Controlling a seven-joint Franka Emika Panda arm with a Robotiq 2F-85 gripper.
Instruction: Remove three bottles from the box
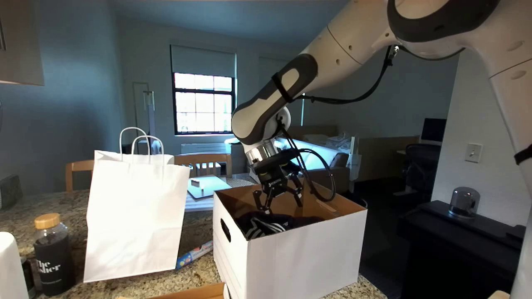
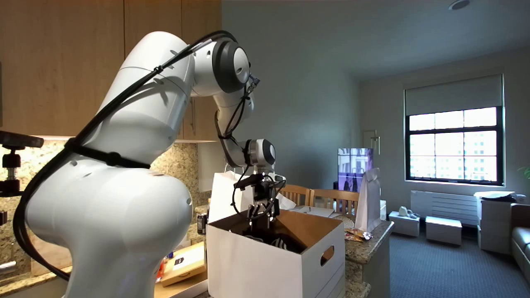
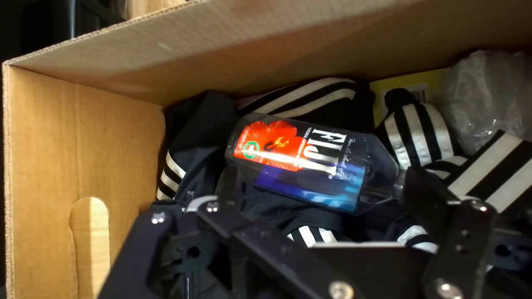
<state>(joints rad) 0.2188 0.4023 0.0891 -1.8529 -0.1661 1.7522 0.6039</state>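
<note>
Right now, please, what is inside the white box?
Inside the box, a clear bottle lies on dark striped clothes; crumpled clear plastic and something yellow also show. Anything under the clothes is covered, and the hand hides part of the view.

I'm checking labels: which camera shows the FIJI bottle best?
The wrist view: the bottle lies with its label facing the camera, FIJI legible. In both exterior views I can't make out the bottle, just striped cloth inside the box.
</note>
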